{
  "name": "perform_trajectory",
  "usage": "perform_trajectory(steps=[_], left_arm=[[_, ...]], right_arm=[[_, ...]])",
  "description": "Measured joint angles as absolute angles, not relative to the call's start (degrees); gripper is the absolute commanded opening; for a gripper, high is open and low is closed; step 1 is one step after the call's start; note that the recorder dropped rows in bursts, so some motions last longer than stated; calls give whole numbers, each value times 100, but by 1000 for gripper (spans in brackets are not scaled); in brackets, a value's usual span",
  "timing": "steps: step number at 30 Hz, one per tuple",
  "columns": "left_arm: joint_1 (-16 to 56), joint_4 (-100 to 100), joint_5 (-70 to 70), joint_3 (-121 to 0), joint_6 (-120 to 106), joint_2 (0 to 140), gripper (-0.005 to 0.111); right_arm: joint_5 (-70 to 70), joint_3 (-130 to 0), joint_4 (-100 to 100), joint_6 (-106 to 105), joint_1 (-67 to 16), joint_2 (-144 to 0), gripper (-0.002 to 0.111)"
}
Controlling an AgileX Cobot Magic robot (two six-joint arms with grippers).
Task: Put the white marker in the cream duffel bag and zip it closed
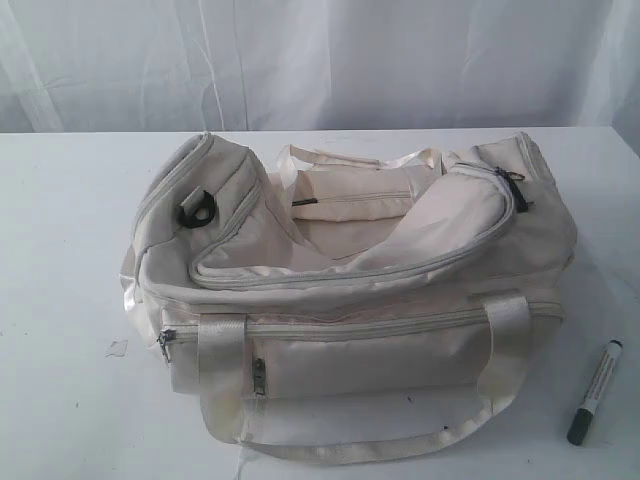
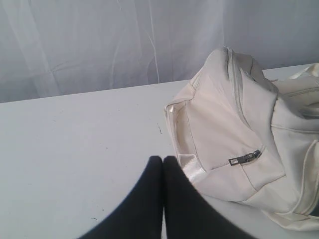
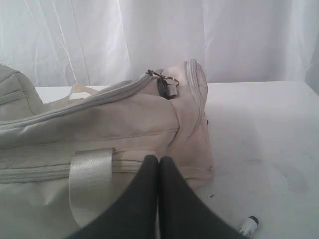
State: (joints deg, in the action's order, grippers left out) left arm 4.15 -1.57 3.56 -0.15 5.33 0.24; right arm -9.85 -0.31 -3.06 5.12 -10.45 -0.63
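Nothing is done yet: the white marker (image 1: 596,392) lies near the worktop's (image 1: 60,300) front right corner beside the unzipped cream duffel bag (image 1: 350,290), with the left tool (image 2: 162,160) and right tool (image 3: 158,160) both closed, empty.

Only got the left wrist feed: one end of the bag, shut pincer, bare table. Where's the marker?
Observer: The white marker lies on the table at the right of the exterior view, off the front corner of the cream duffel bag, not touching it.
Operator: Bag top zipped?
Observer: No. The top flap is unzipped and folded toward the front, so the inside shows behind it.
Operator: Right arm holding anything?
Observer: No. The right pincer is shut and empty, facing the bag's other end.
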Motion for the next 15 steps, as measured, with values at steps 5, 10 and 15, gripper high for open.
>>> perform_trajectory(steps=[5,10,15], left_arm=[[415,-157,356,-15,533,24,1],[415,-157,356,-15,533,24,1],[415,-157,356,-15,533,24,1]], right_arm=[[-985,-31,-306,512,-1045,-63,0],[-985,-31,-306,512,-1045,-63,0],[-663,-31,-713,1105,-1045,-63,0]])
